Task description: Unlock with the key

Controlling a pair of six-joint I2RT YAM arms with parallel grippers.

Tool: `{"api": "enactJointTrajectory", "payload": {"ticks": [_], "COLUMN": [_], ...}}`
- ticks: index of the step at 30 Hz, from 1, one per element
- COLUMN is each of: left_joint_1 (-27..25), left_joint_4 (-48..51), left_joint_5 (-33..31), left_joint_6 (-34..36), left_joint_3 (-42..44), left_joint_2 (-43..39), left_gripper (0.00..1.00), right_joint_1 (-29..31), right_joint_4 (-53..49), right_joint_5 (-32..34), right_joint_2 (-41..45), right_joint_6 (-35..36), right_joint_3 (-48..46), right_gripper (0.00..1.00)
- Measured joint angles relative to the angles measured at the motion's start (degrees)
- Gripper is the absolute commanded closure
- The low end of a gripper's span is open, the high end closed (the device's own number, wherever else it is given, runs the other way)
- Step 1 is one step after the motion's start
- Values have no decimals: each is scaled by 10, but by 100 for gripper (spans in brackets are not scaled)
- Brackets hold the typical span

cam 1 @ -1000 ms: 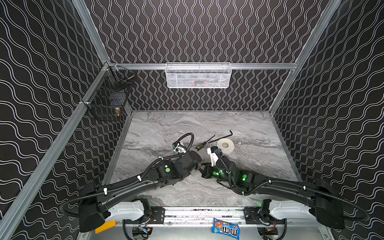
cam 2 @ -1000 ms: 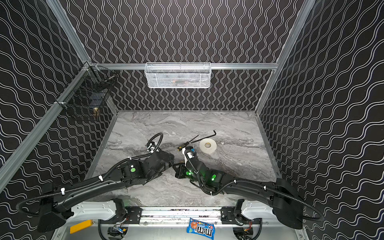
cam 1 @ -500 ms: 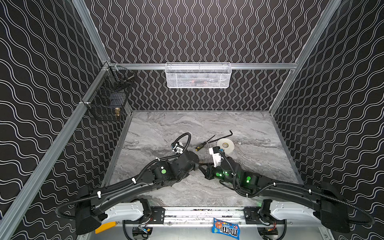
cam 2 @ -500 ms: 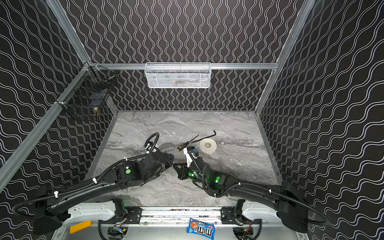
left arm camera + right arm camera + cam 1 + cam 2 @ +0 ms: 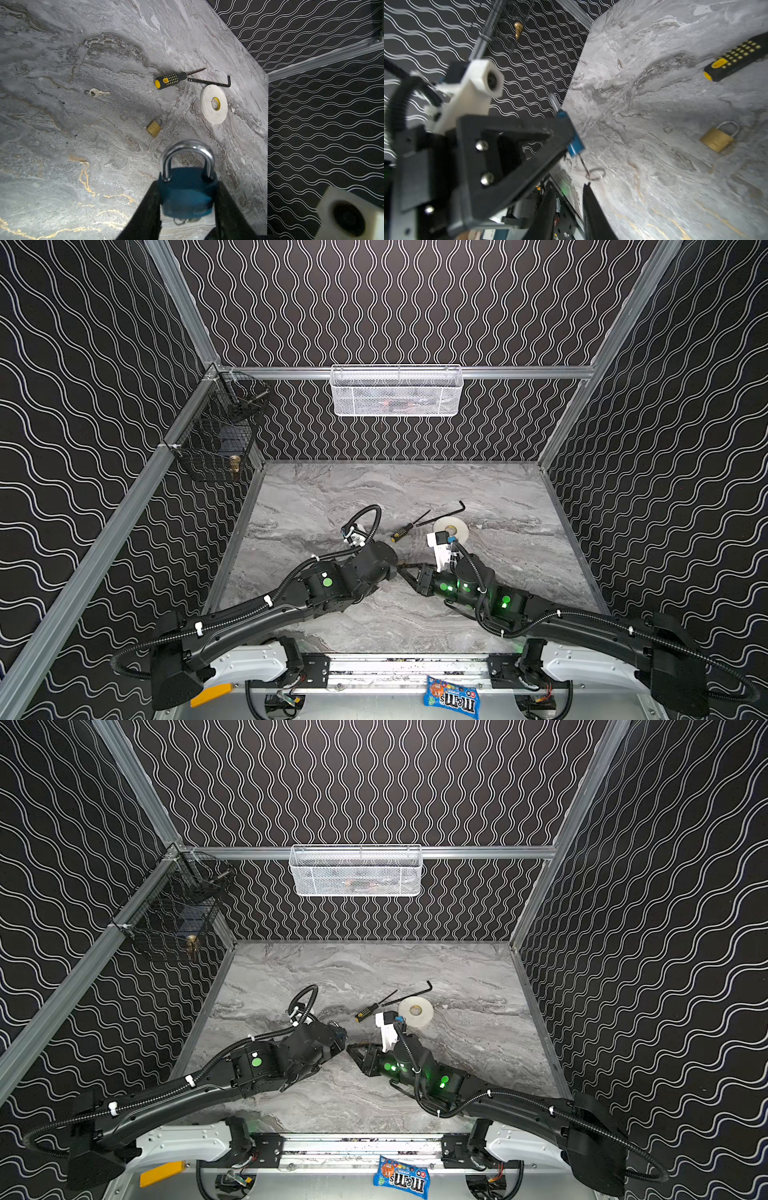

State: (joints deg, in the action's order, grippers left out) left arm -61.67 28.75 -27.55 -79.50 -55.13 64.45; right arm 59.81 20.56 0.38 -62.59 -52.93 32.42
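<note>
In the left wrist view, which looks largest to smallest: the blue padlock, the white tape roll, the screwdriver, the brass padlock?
1. blue padlock (nearest the camera, so its real size is unsure)
2. white tape roll
3. screwdriver (longer but thinner, close to the roll)
4. brass padlock

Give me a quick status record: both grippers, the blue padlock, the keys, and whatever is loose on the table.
left gripper: shut on the blue padlock, fingers on both sides of its body
right gripper: jaws apart, empty, just short of the inserted key
blue padlock shackle: both legs seated, looks locked
inserted key: in the blue padlock's bottom, ring hanging from it
loose key: flat on the table, untouched
brass padlock: on the table, shackle closed
other items: screwdriver, hex key, tape roll
</note>
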Motion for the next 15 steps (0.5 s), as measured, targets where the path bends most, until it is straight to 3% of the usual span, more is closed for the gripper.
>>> {"api": "enactJointTrajectory", "payload": {"ticks": [8,15], "left_joint_1": [2,5], "left_joint_4": [0,-4], "left_joint_5": [4,16], "left_joint_6": [3,4], "left_joint_3": [-3,-3], "left_joint_2": [3,3], "left_gripper": [100,100], "right_joint_1": [-5,-6], "right_joint_4": [-1,15], "right_joint_5": [-7,-9], "right_joint_2": [-38,-50], "right_joint_6": [-10,-3], "right_joint_3": [16,12], "right_gripper": [76,84]}}
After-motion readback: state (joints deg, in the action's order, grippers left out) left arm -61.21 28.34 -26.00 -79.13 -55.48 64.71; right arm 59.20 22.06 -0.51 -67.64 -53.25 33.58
